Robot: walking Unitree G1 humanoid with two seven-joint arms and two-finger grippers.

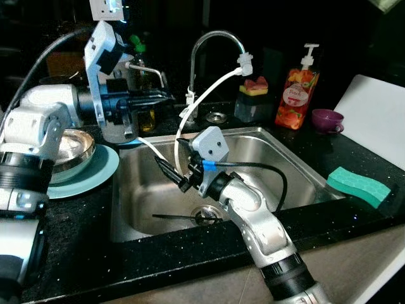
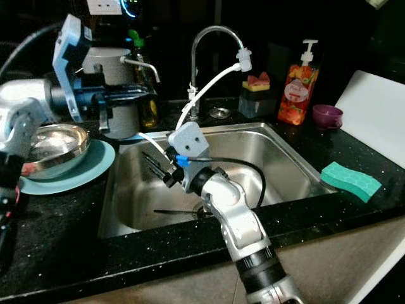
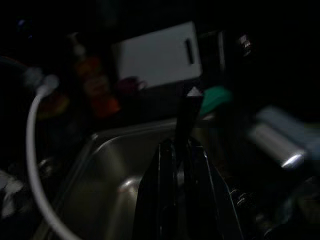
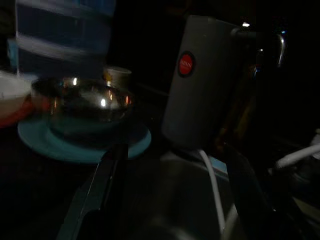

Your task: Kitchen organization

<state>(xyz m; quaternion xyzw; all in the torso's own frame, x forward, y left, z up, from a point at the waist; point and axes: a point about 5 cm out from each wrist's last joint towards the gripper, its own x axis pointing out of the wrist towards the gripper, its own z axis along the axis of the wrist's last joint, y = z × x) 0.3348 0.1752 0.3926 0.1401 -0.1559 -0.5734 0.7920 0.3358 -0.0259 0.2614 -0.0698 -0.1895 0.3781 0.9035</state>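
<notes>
One steel bowl (image 1: 71, 151) on one teal plate (image 1: 95, 174) — right pincer (image 1: 169, 172) wide, left pincer (image 1: 161, 96) narrow.

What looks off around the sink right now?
A thin dark utensil lies loose on the sink floor, one end at the drain. A white hose droops from the faucet spout into the basin instead of being tidied. The green sponge sits near the counter's front edge.

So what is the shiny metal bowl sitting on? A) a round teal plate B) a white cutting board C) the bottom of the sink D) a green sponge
A: the shiny metal bowl rests on the round teal plate on the black counter, left of the steel sink.
</notes>
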